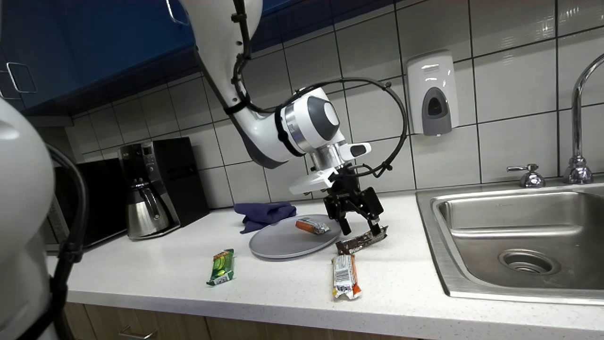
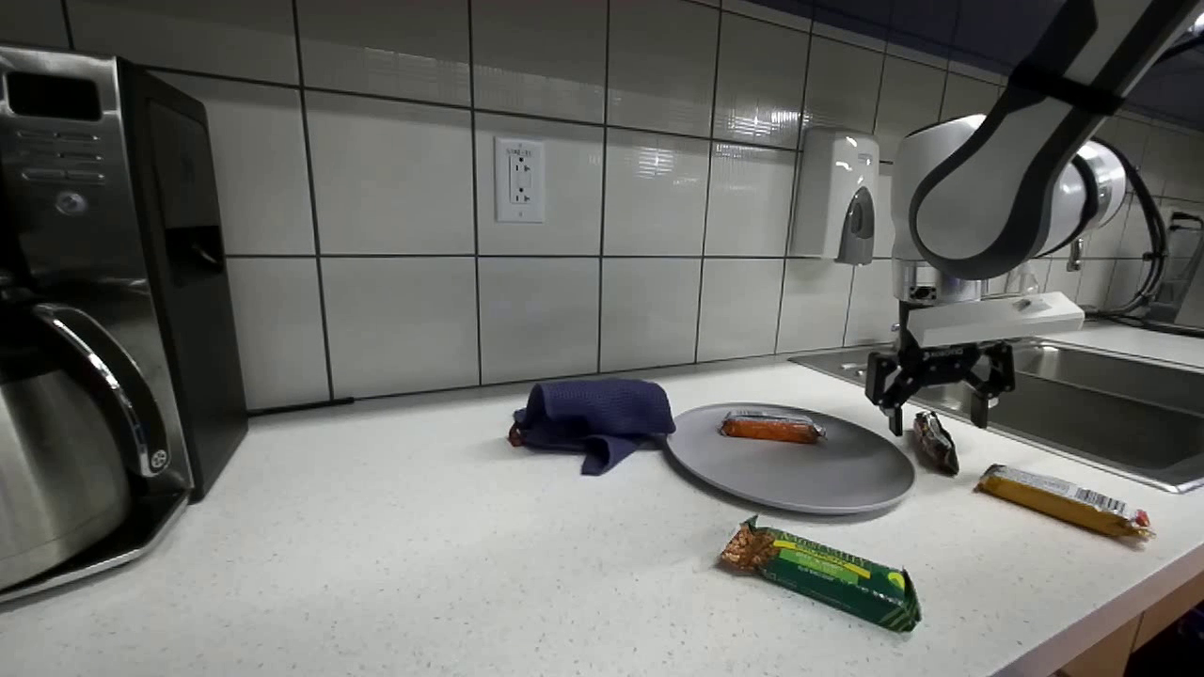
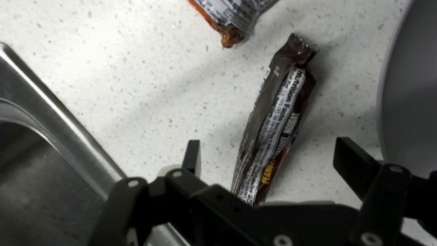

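gripper (image 3: 268,153) points down over the counter (image 3: 153,85), jaws spread wide, nothing gripped. dark brown candy bar (image 3: 273,136) lies on the counter below it; in the wrist view it runs slantwise through the gap, apart from both jaws, one end hidden by the gripper body, the crimped end sticking out ahead. print on it reads nutrition facts and nougat, plus peanut partly seen. gray plate (image 2: 800,470) just beside one jaw, steel sink (image 3: 58,119) off on the opposite jaw's side. orange-wrapped bar (image 2: 771,430) sits on the plate, near the gripper. silver-and-orange wrapped bar (image 1: 343,276) on the counter ahead of the gripper, just past the crimped end, small gap between in the wrist view. green nature valley granola bar (image 2: 837,575) well apart from the gripper, out on the plate side. dark blue cloth (image 2: 597,414), bunched, by the plate's rim on the edge away from the gripper. coffee maker (image 1: 177,179) with steel carafe (image 1: 139,215) farthest out, past the cloth. soap dispenser (image 1: 433,75) on the tiled wall (image 1: 514,80), higher than the gripper.
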Action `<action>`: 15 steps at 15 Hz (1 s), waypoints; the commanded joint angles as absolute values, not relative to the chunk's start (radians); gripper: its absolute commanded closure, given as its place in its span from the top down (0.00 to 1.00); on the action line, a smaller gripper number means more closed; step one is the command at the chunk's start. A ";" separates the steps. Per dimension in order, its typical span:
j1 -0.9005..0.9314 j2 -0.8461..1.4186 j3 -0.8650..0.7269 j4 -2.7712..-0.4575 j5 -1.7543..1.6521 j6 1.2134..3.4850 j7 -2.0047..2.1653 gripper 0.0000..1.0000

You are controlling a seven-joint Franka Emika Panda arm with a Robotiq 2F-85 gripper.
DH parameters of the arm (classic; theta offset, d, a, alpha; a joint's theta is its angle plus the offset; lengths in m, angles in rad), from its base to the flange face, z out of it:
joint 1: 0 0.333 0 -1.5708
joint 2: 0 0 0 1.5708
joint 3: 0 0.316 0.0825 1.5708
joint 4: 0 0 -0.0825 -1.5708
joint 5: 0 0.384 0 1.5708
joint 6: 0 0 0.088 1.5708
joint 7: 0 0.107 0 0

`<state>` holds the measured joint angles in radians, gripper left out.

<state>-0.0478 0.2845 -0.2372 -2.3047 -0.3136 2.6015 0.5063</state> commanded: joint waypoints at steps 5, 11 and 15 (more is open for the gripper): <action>-0.032 0.307 -0.271 -2.306 -0.287 2.647 0.522 0.98; -0.019 0.304 -0.283 -2.305 -0.299 2.640 0.527 0.44; -0.006 0.294 -0.288 -2.312 -0.310 2.635 0.531 0.13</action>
<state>-0.0280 0.3065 -0.2708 -2.3047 -0.2973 2.6319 0.5067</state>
